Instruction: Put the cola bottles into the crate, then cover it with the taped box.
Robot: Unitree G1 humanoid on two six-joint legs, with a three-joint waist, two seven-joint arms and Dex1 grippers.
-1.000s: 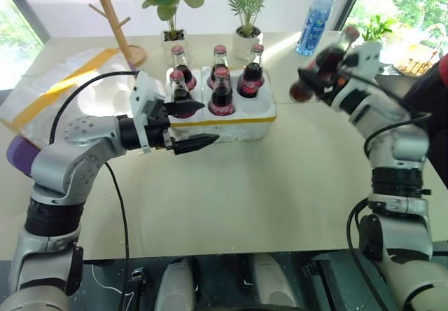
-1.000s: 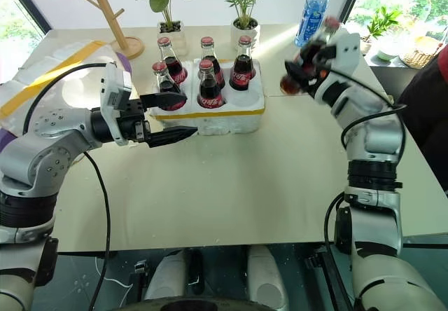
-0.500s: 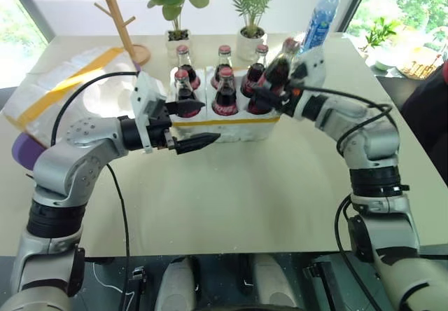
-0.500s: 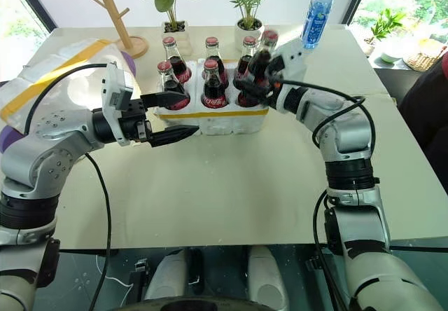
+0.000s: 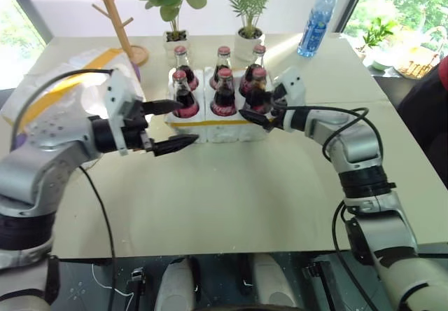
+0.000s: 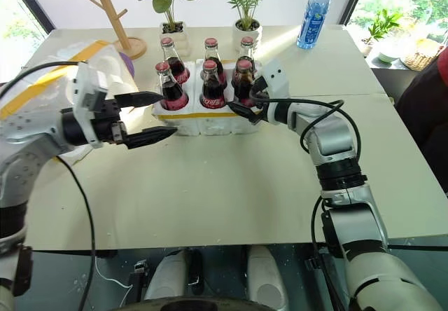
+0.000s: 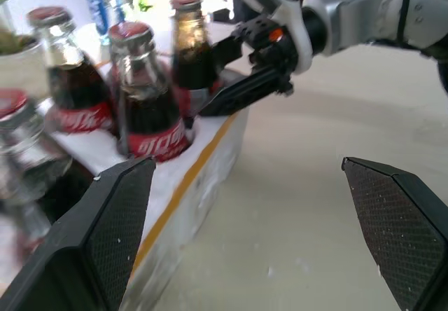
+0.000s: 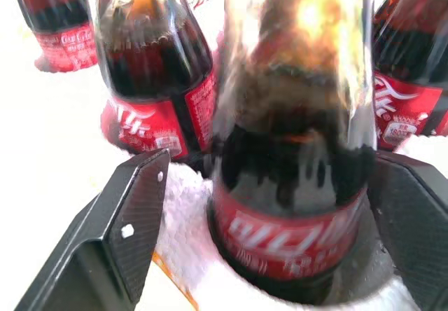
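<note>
The crate (image 5: 222, 127), a low white foam tray with a yellow tape band, stands mid-table. Cola bottles stand upright in all six of its holes. My right gripper (image 6: 241, 97) is open around the front right cola bottle (image 5: 256, 91). In the right wrist view its fingers (image 8: 115, 230) stand apart from that bottle (image 8: 294, 185) on both sides. My left gripper (image 5: 190, 120) hovers open and empty just left of the crate's front left corner. The taped box (image 6: 35, 87) lies at the far left, partly hidden behind my left arm.
A clear water bottle (image 5: 316, 18) stands at the back right. Two potted plants (image 5: 171, 6) (image 5: 248, 10) and a wooden rack (image 5: 119, 17) line the back edge behind the crate. A wicker basket (image 5: 420, 59) and a dark-clothed person (image 5: 423, 108) are at the right.
My right gripper brought the cola bottle left and down into the crate's front right hole, then opened. My left gripper drew a little to the left, away from the crate.
</note>
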